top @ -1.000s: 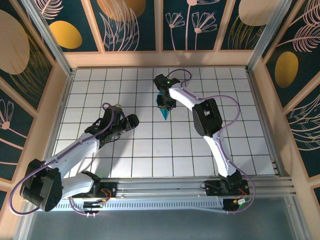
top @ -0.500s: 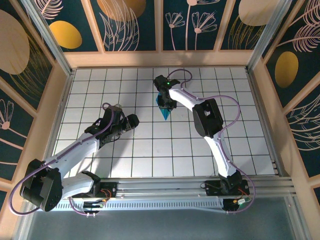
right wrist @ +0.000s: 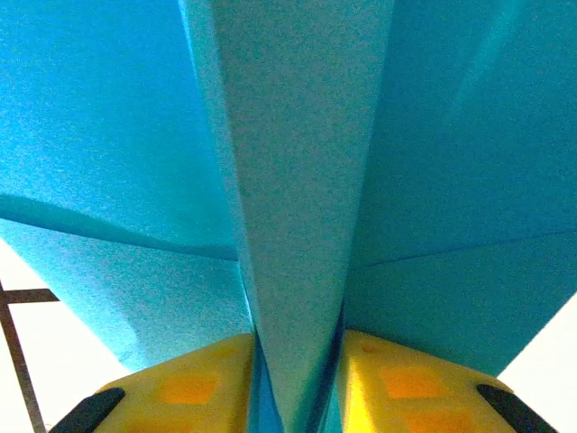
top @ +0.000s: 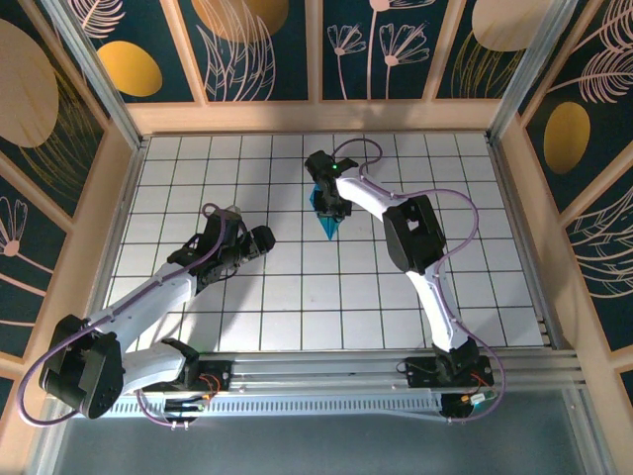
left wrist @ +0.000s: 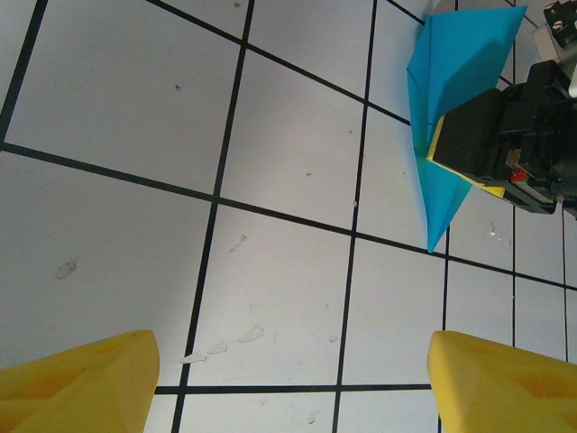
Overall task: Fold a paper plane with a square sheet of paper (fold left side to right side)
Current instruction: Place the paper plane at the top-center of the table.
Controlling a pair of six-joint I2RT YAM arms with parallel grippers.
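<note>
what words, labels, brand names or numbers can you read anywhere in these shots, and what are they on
No readable text in any view.
On the cyan-blue folded paper plane: none, plain paper.
On the white tiled table with black grid lines: none, just lines and smudges.
On the dark wall panels with leaf and gold oval patterns: decoration, no lettering.
On the white and black robot arms: nothing legible; any label is too small to tell.

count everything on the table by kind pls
paper plane: 1
grippers: 2 (left gripper, right gripper)
total: 3
</note>
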